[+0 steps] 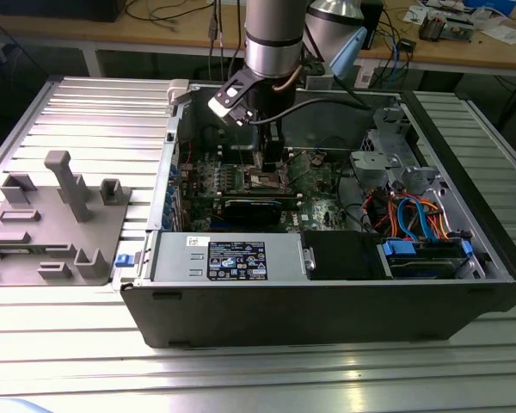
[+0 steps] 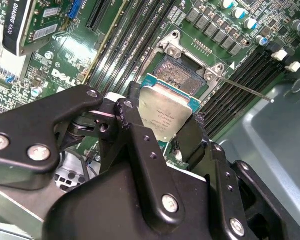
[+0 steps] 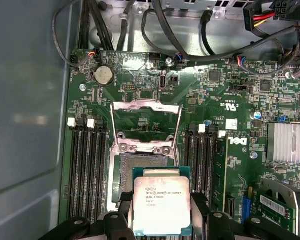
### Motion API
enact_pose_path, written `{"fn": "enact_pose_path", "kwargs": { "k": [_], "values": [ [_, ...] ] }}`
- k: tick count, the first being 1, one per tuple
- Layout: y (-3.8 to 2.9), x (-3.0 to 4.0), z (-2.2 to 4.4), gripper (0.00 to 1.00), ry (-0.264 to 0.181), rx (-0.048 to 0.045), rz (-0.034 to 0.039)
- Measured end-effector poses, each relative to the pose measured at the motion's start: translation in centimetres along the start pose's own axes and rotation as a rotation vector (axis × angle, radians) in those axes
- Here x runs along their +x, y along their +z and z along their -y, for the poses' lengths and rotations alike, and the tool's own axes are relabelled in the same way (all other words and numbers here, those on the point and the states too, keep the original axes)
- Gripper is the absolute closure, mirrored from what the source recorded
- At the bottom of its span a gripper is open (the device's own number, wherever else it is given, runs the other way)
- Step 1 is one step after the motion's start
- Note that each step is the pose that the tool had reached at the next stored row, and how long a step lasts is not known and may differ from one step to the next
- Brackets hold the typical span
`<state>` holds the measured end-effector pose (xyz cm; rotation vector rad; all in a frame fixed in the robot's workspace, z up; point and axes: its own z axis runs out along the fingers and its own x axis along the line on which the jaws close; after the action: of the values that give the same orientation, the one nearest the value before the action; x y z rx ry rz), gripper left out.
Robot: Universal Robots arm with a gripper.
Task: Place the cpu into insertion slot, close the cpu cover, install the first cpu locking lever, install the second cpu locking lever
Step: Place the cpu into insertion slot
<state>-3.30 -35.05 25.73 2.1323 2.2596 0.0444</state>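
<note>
Closely pinched at two opposite edges by the gripper (image 3: 162, 209), the cpu (image 3: 162, 200) hangs just above the insertion slot (image 3: 140, 162), upper middle of the exterior view. Likely light, stiff, slick-topped, with a delicate underside: edges are the place to hold. Its top face bears small print. Beyond, the cpu cover (image 3: 146, 120) stands open.

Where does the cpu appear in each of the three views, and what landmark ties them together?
Exterior view: too small to tell; the gripper hangs just above the insertion slot.
Second wrist view: cpu clamped in the gripper, partly covering the insertion slot.
First wrist view: cpu in the gripper, overlapping the insertion slot's edge.
Shared landmark: the insertion slot, with its silvery rim.
</note>
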Motion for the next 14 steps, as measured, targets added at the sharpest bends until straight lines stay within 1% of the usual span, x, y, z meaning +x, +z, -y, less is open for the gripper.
{"fn": "enact_pose_path", "kwargs": {
  "k": [14],
  "values": [
    [0.46, 0.0, 0.02, 0.46, 0.0, 0.0, 0.0001]
  ]
}}
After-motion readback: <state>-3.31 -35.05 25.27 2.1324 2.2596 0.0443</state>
